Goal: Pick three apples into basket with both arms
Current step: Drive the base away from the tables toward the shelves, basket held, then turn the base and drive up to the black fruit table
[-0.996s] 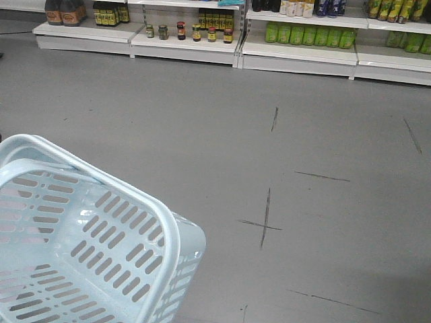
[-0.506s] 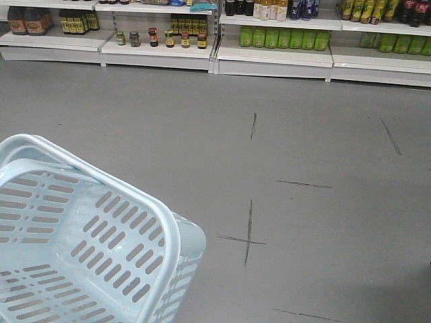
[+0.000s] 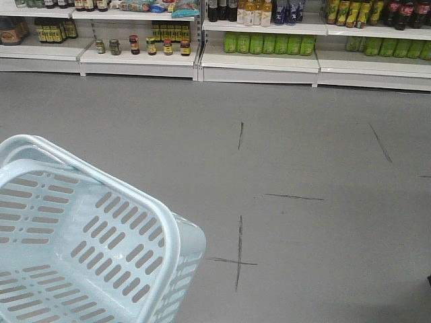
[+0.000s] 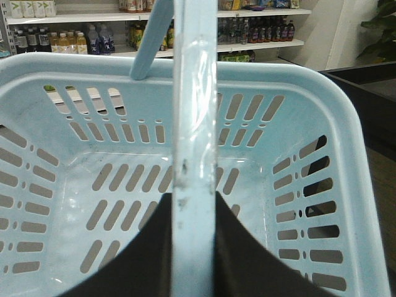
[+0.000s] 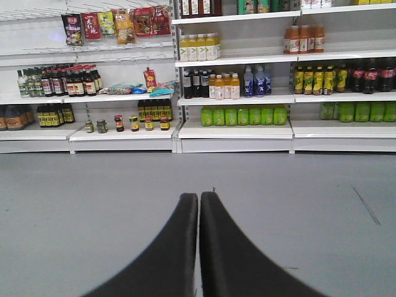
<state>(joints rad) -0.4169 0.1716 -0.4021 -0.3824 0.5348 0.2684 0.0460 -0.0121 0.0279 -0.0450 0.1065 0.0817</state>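
Found the left end effector clenched on the handle of the basket, with a dark finger on either side of the bar. Checked the basket's inside from the left wrist: bare slotted bottom, no apples. Found the right end effector clenched on nothing, tips all but touching, pointed across the floor at the shelves. From the front, noted the basket low at the left and tilted (cannot tell whether anything supports it from beneath).

Judged the step in hand as carrying the basket to the fruit, with no apples in any view and none yet picked. To do it well:
- Keep the left grip firm and centred on the handle, to stop the basket swinging or sliding along the bar.
- Move the base slowly and level the basket before loading.
- Set the basket down within reach of both arms before letting go.
- Release the right end effector only on nearing an apple.

Compared against the earlier front pictures:
- Basket in the same place in the frame, at the same tilt.
- Cross mark on the floor lower and further left.
- Jars and green bottles on the far shelves lower and further left, with more of the upper row showing.

Read together as the base advancing toward the shelves and bearing right, basket carried along.
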